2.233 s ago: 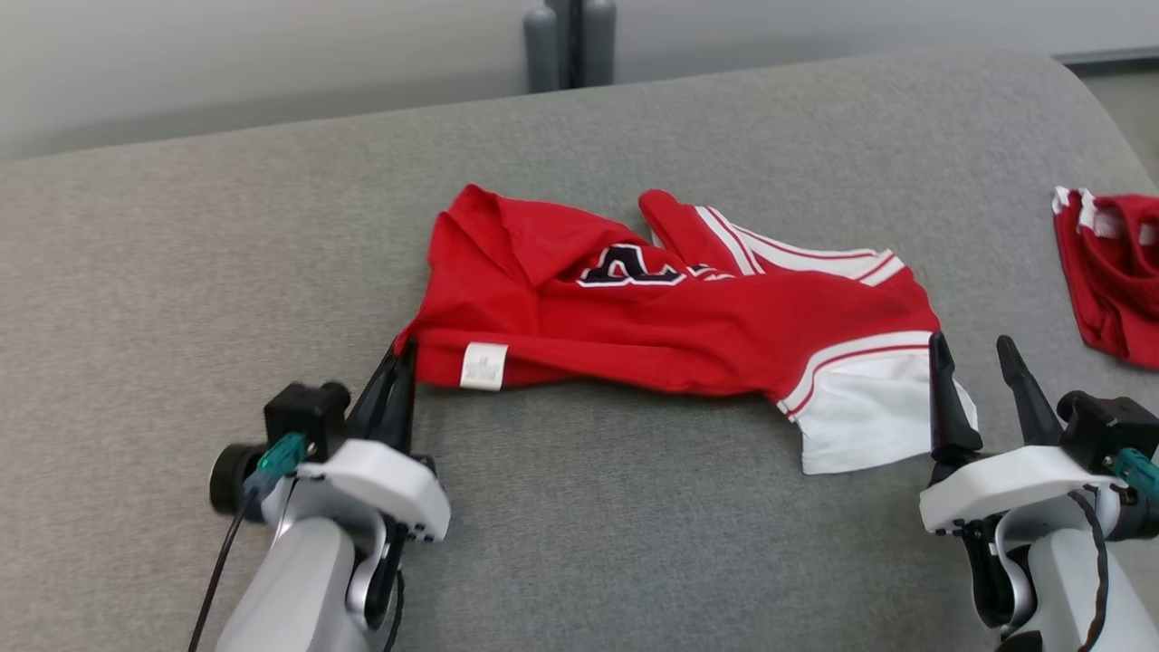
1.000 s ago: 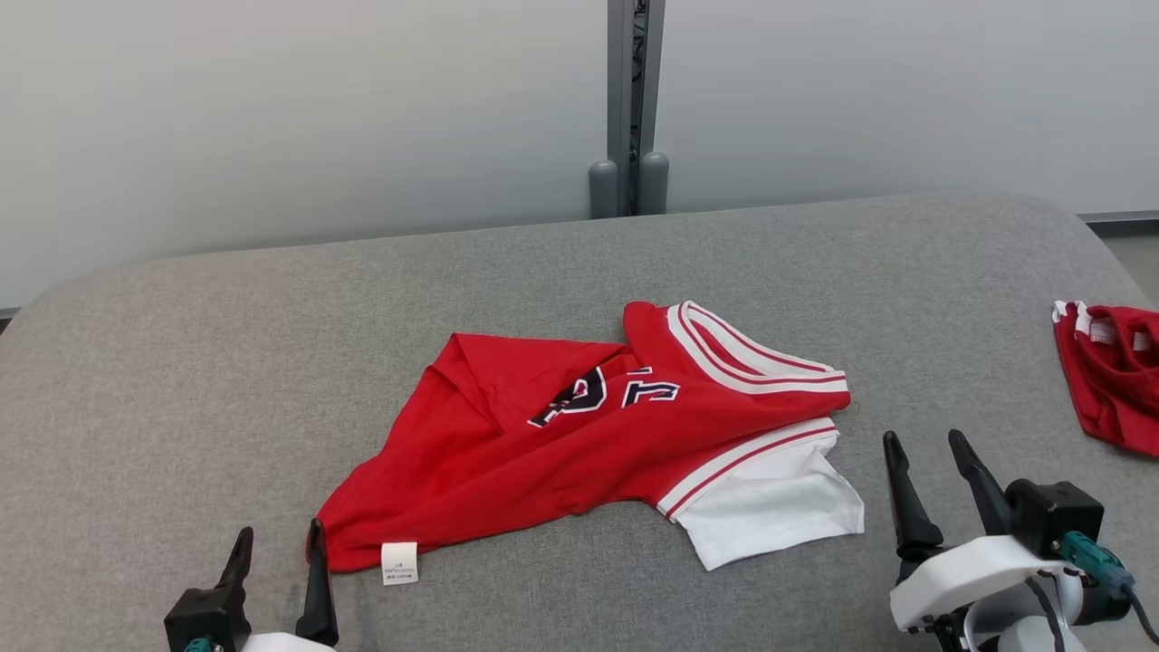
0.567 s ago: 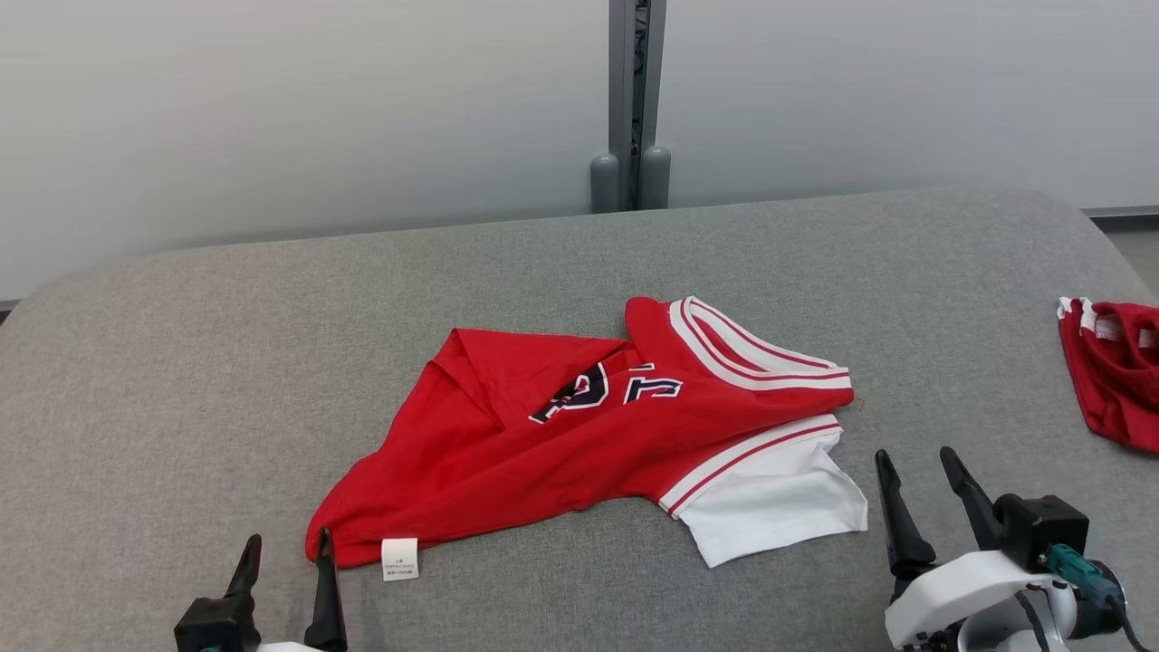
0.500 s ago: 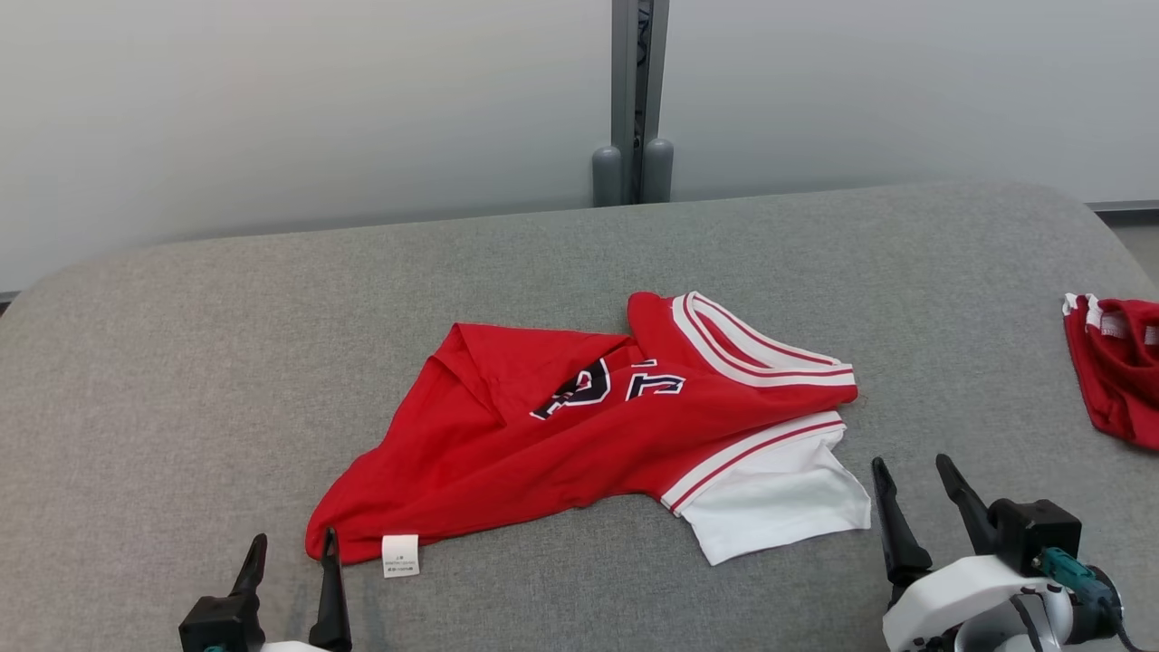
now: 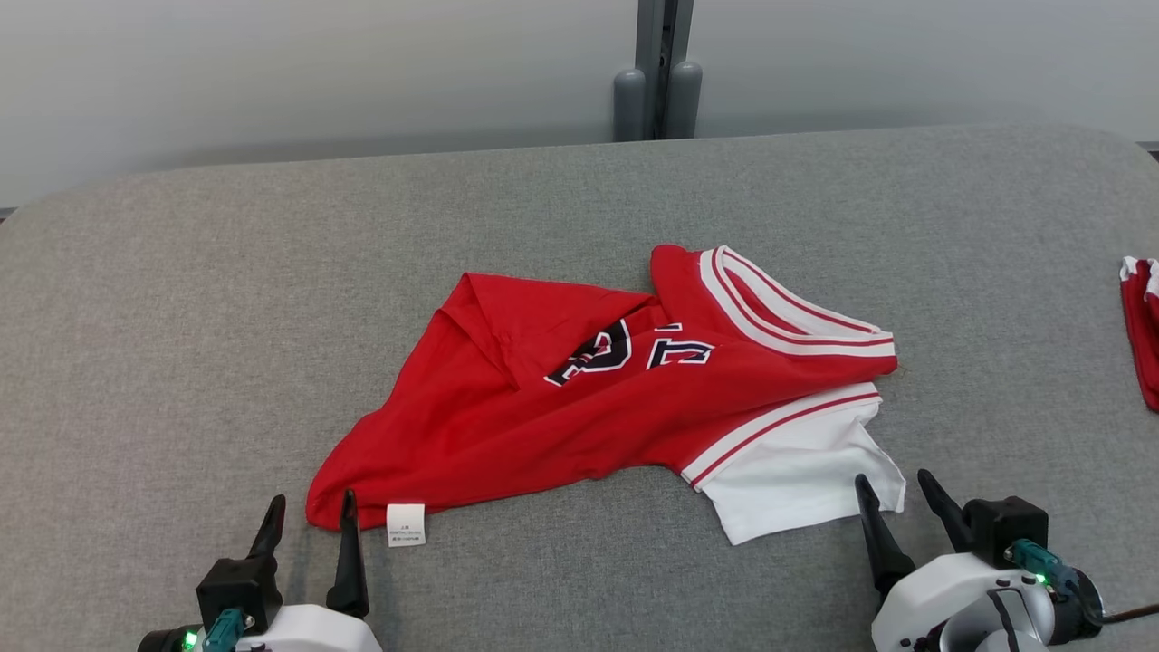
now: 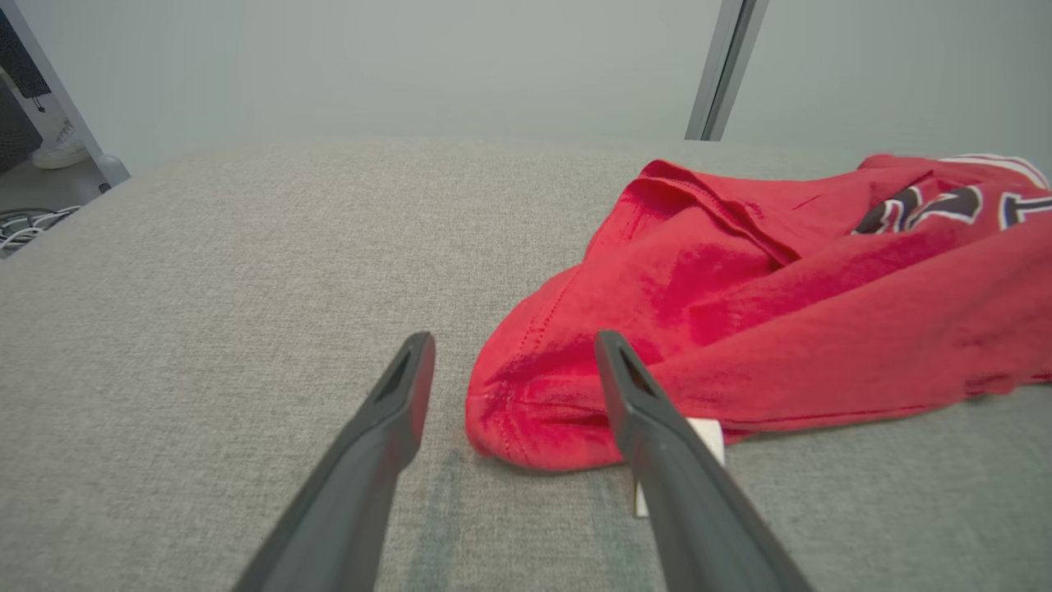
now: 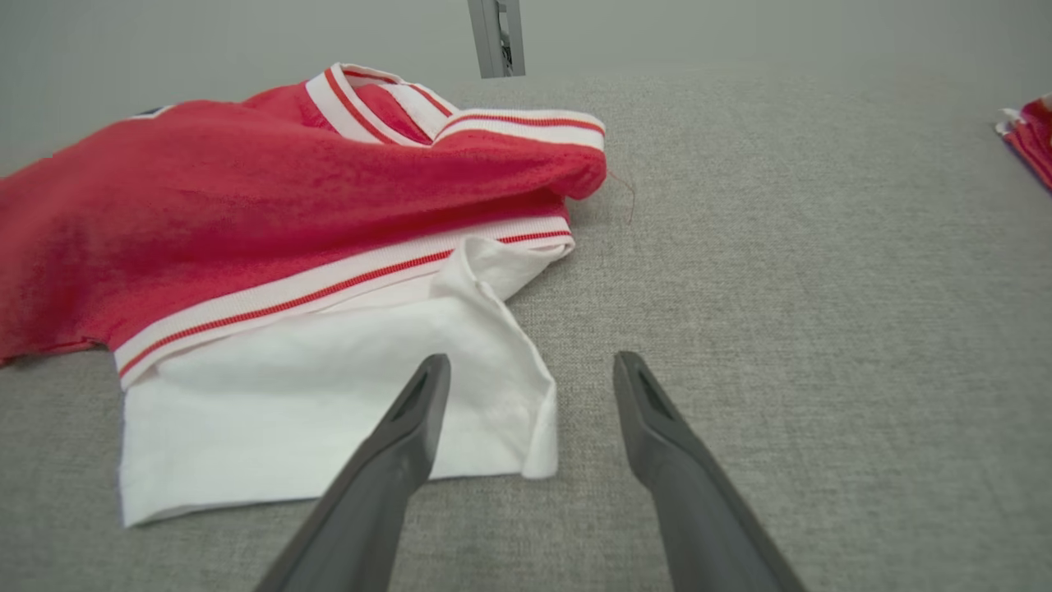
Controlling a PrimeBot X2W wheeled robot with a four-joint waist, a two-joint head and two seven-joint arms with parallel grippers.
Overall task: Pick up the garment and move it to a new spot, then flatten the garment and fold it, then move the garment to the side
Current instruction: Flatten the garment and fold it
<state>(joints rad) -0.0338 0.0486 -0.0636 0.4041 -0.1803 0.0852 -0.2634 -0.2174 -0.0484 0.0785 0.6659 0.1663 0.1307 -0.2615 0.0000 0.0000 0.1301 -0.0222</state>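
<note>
A grey cloth-covered table [image 5: 181, 299] with rounded corners carries everything here. A red shirt [image 5: 561, 426] lies crumpled near its middle, a little towards the near edge. It is spread sideways, with dark letters on top and a white-and-red striped band along its far right side. A white sleeve [image 5: 797, 471] sticks out at the shirt's near right corner and lies flat on the table.

A second piece of red cloth [image 5: 1143, 317] lies at the table's right edge, well apart from the shirt. A grey post [image 5: 659, 68] stands behind the far edge.

The left gripper [image 5: 312, 507] is at the near edge, left of centre, fingers spread and holding nothing. The shirt's near left corner [image 6: 526, 411] lies just ahead of the gap between the fingers. In the left wrist view the inner finger [image 6: 657, 436] crosses in front of the red hem; whether it touches the cloth cannot be told.

The right gripper [image 5: 892, 480] is at the near edge towards the right, also spread wide and empty. The sleeve's near right corner [image 7: 526, 436] sits between its fingers in the right wrist view, with one finger [image 7: 394, 460] over the white cloth.

A small white label [image 5: 406, 523] pokes out from under the hem, just right of the left gripper's inner finger.
</note>
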